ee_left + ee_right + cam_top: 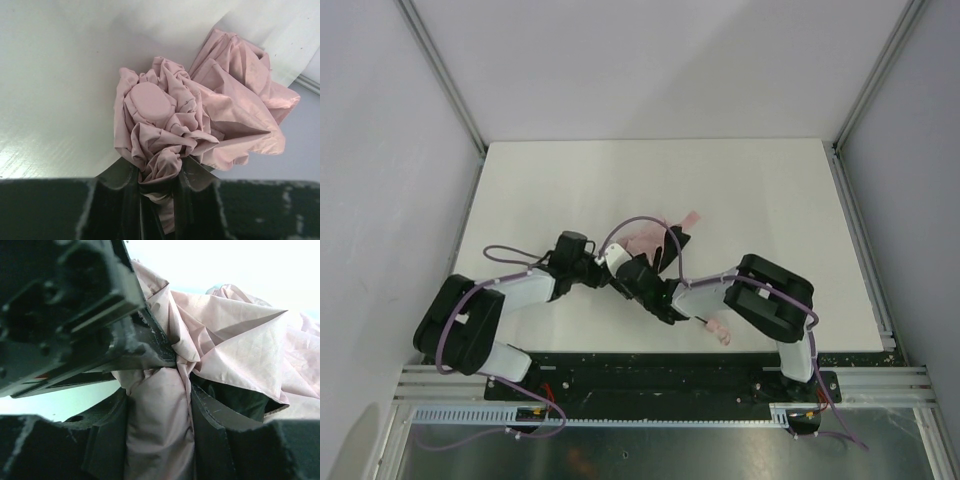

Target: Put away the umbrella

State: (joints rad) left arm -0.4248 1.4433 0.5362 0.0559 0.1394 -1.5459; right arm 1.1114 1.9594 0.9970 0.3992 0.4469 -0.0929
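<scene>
In the middle of the table (780,200), the umbrella (645,240) is being held from two sides at once. Its pink cloth (165,125) is being pinched between the jaws of the left gripper (159,176). More of the same cloth is being squeezed between the jaws of the right gripper (160,415), just beside it. The small pink handle (720,334) is lying near the front edge. Only soft cloth is being gripped, so it may slip out and the folds may puff open. If the grippers are being pulled apart, the cloth may be torn. No words or labels are being shown anywhere.
</scene>
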